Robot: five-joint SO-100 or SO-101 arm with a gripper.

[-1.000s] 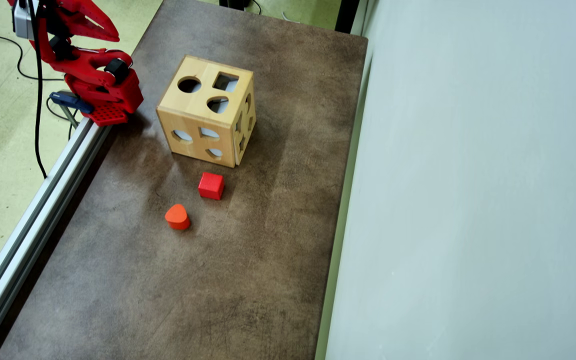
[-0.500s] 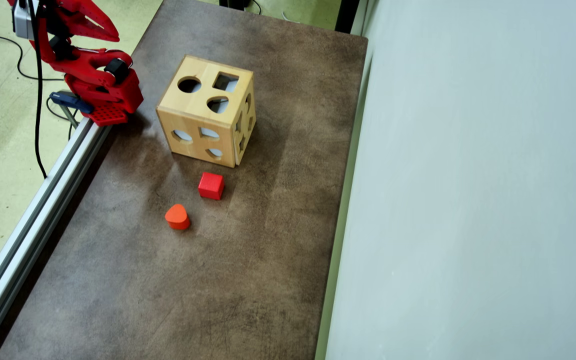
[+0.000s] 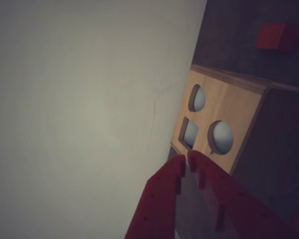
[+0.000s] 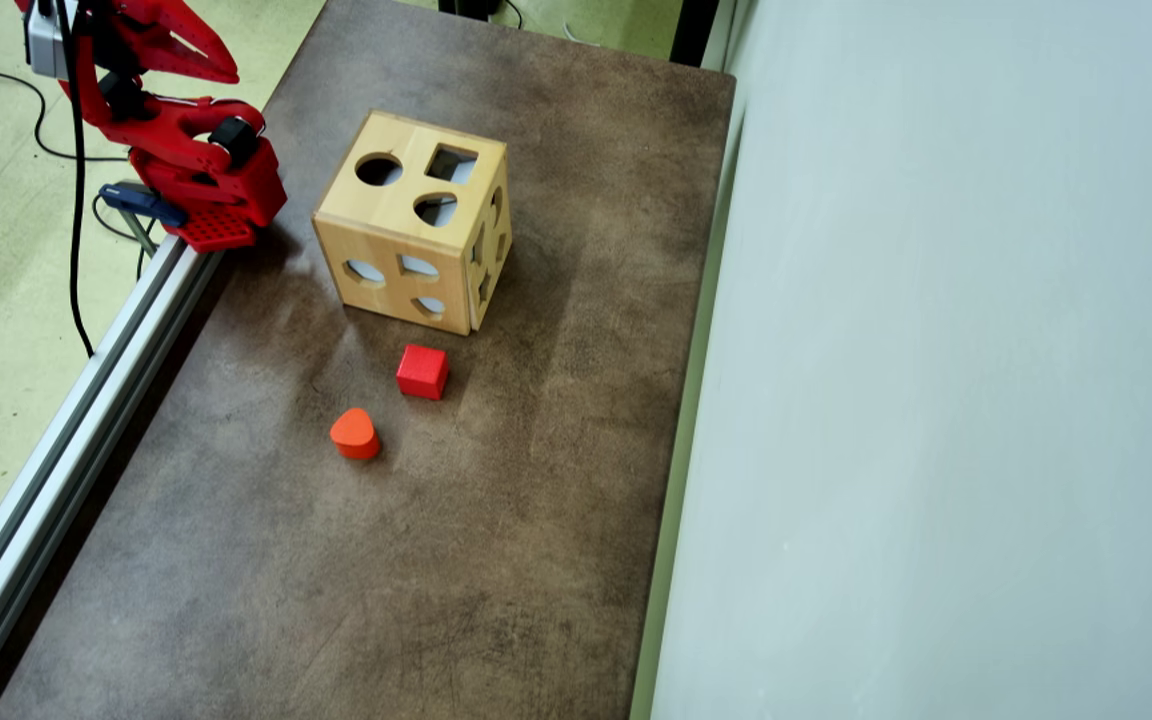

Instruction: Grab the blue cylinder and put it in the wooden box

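Observation:
The blue cylinder is not in view in either frame. The wooden box [image 4: 391, 205] stands on the brown table near its far left, with round and square holes in its top face. It also shows in the wrist view [image 3: 239, 107], just beyond my fingertips. My red gripper [image 3: 187, 160] is shut and holds nothing. In the overhead view the gripper [image 4: 226, 68] is raised at the top left, above the arm's base and left of the box.
A red cube [image 4: 422, 371] [image 3: 276, 37] and an orange-red rounded block [image 4: 354, 433] lie on the table in front of the box. A pale wall [image 4: 936, 400] runs along the table's right side, and a metal rail [image 4: 66, 440] along its left edge.

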